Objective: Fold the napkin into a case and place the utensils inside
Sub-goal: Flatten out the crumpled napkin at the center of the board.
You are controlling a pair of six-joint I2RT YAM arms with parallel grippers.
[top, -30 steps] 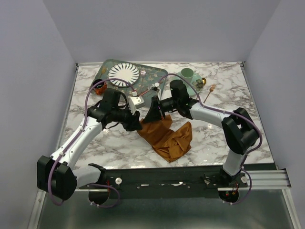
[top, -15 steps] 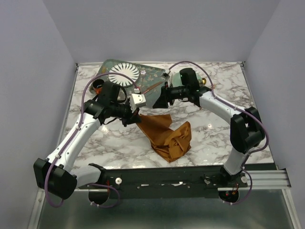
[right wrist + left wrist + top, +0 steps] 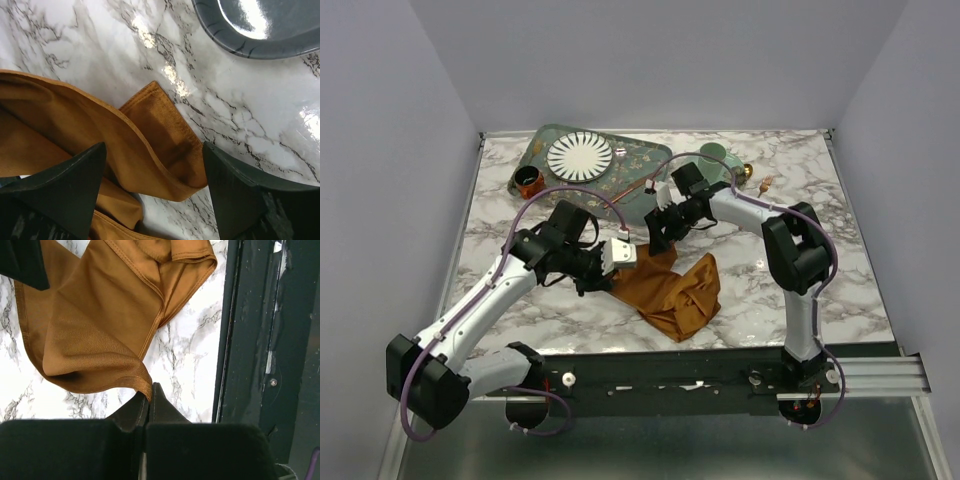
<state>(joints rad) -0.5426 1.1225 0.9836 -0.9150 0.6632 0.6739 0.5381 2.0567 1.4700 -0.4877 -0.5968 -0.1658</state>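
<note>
The hold on the napkin (image 3: pixel 672 285) has just passed from one arm to the other. A second ago the right gripper (image 3: pixel 154 150) was clamped on the cloth's far edge while the left was only half closed. Now the left gripper (image 3: pixel 149 399) is pressed together on a hemmed corner, with the rest of the cloth fanning out ahead of it and to its left across the counter (image 3: pixel 185 340). The right gripper let go, swung off toward the tray (image 3: pixel 645 160) half a second ago, and is back low over the cloth with its jaws spread wide. A folded corner lies on the marble directly between and just under them, not touched as far as one can tell. The napkin itself is a rumpled heap, doubled over in several loose layers, nothing like a long narrow pouch. So the folding looks to be near its start; my reading is that the left gripper anchors one corner so the right can take a fresh hold and draw the cloth flat. A fork (image 3: pixel 764 184) lies on the counter well beyond the right gripper, untouched.
</note>
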